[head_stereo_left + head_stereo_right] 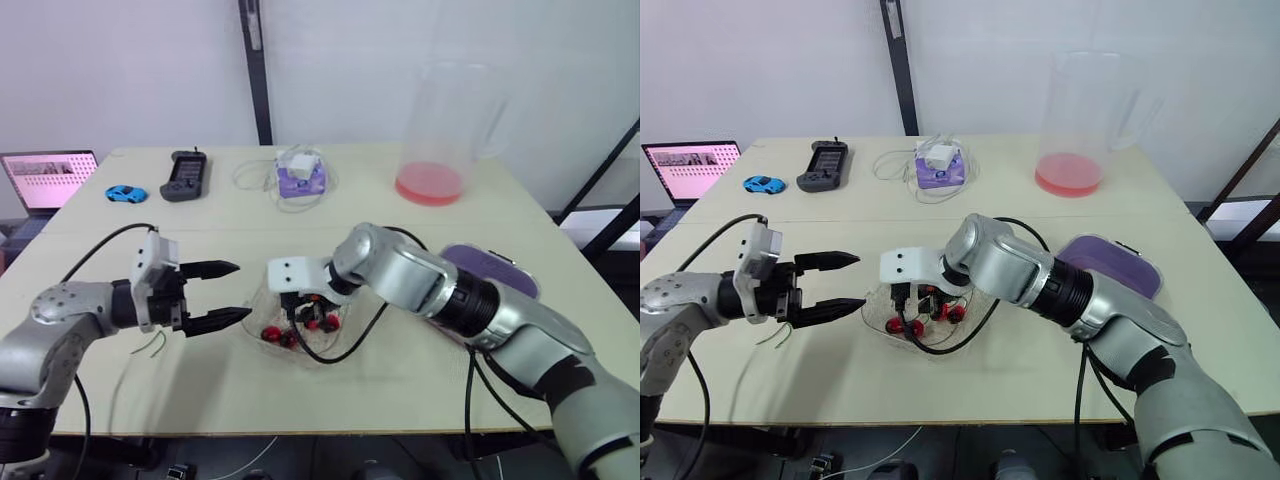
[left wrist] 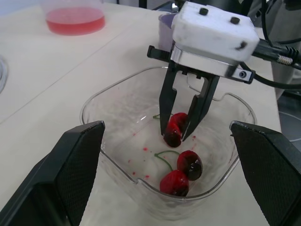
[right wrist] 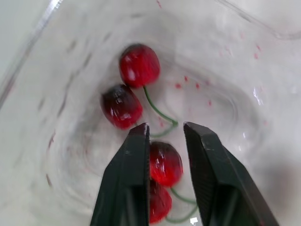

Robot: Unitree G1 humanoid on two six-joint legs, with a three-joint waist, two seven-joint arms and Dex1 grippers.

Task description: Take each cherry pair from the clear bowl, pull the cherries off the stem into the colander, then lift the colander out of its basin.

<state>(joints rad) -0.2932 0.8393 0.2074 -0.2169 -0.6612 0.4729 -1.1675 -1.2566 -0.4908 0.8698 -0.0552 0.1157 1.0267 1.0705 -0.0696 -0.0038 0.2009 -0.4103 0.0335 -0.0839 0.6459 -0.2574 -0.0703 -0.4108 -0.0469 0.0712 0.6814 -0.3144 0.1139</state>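
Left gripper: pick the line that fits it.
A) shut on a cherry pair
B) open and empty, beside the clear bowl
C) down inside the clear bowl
B: the left gripper hangs open with nothing in it, just outside the rim of the clear bowl.

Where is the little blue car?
The blue car sits on the table at the robot's far left, between the laptop and the black game controller.
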